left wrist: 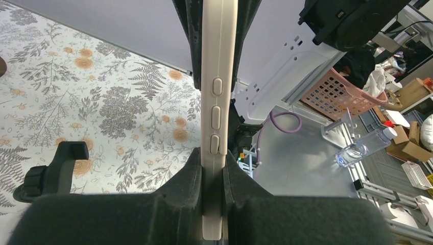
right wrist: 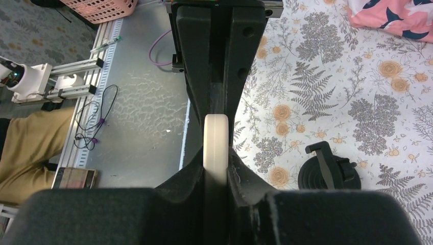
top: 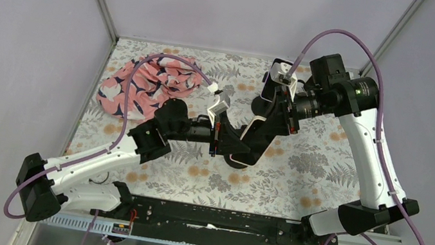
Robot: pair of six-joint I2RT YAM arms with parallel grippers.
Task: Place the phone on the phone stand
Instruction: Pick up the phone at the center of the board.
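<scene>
A crumpled pink cloth (top: 149, 86) with dark blue and white marks lies at the far left of the floral-covered worktop (top: 317, 176). Off its near edge sit a pink basket (left wrist: 334, 94) and a clear bottle (left wrist: 363, 146).

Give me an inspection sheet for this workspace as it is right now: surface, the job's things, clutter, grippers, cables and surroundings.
Surface: floral tablecloth, lying flat.
Job's things: phone in a cream case, held on edge above the table; black phone stand standing on the cloth, nothing on it.
Clutter: pink patterned cloth, bunched at the far left.
Grippers: left gripper and right gripper both shut on the phone, one at each end.
Cables: purple cables, one looping over each arm.
Surroundings: lilac walls; pink basket and water bottle beyond the table.
</scene>
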